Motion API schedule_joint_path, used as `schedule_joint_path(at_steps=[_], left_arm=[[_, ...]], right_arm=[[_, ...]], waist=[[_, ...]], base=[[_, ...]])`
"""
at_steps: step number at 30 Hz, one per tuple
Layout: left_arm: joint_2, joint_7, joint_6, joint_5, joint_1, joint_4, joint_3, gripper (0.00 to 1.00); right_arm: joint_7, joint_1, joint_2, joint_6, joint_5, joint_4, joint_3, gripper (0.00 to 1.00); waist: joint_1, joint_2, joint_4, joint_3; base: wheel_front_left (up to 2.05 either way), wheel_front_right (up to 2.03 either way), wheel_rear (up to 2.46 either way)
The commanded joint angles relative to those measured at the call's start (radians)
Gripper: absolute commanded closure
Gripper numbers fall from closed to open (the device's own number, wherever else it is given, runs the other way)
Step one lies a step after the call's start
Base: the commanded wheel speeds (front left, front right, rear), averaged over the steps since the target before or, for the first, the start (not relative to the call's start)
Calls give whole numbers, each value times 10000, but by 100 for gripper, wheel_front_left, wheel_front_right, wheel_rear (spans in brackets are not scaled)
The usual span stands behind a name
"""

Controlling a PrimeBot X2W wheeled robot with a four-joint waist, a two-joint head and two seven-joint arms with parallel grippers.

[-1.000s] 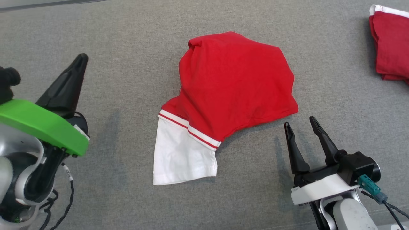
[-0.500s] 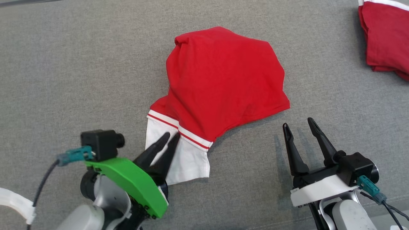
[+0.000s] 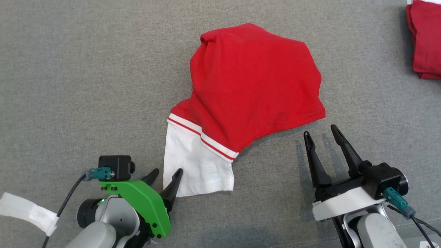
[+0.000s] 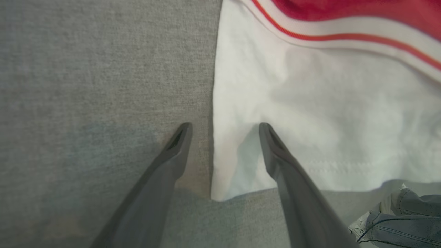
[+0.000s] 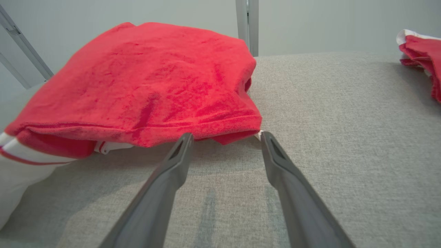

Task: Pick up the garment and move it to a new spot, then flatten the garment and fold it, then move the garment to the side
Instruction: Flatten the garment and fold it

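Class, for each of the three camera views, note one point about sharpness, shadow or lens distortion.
Head view: sharp, evenly lit; the right hand casts a faint shadow on the grey fabric surface. Left wrist view: the red and white cloth garment looks blurred. Right wrist view: wide-angle stretch; finger shadows streak the surface.

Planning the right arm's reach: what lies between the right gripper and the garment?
A short stretch of bare grey surface separates the right gripper from the garment, clearest in the right wrist view.
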Motion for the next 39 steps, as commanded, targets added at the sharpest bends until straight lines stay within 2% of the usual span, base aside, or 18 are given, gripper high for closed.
schedule_joint_path(at_steps=[1,4,15,16,17,18,22,26,28,32,36,39], left_arm=[[-44,82,0,148,-113,266,-96,0],[-48,-64,75,384,-247,887,-164,0],[-1151,-78,-259,307,-298,1925,-876,0],[-1186,-30,-309,315,-273,1988,-980,11],[-1251,-65,-337,326,-239,2042,-1022,88],[-1267,-72,-408,356,-214,2094,-1099,100],[-1264,-319,-718,266,-44,1933,-1114,100],[-1091,-676,-851,-97,-241,990,-377,100],[-961,-903,-715,-406,-505,212,348,100],[-288,-1157,-246,-677,-953,-1300,1839,100],[407,-716,165,-1061,-1665,-2539,2962,100],[605,-241,455,-1324,-2372,-3111,3459,100]], right_arm=[[-48,-108,-33,-10,-26,-11,-19,0],[-48,-181,-28,-10,-24,-6,-11,0],[-48,-204,-28,-10,76,73,-37,0],[-48,-213,-28,-10,92,86,-33,0],[-48,-221,-28,-10,114,96,-31,0],[-48,-234,-28,-10,125,108,-27,0],[-46,-229,-28,-10,147,165,-60,0],[-48,-157,-28,-10,198,199,-53,0],[-46,-119,-26,-10,206,196,-63,0],[-46,-29,-29,-10,169,235,24,0],[-48,-45,-28,-10,159,294,110,0],[-46,-138,-33,-10,223,351,199,0]], waist=[[0,-1,7,94],[0,-1,-70,234],[0,-1,-178,371],[0,-1,-172,360],[0,-1,-166,348],[0,-1,-164,336],[0,-1,-110,229],[0,-1,-28,80],[0,-1,39,-4],[0,-1,158,-134],[0,-1,313,-210],[0,-1,370,-263]], base=[[0,0,0],[0,0,0],[0,0,0],[0,0,0],[0,0,0],[0,0,0],[0,0,0],[0,0,0],[0,0,0],[0,0,0],[0,0,0],[0,0,0]])
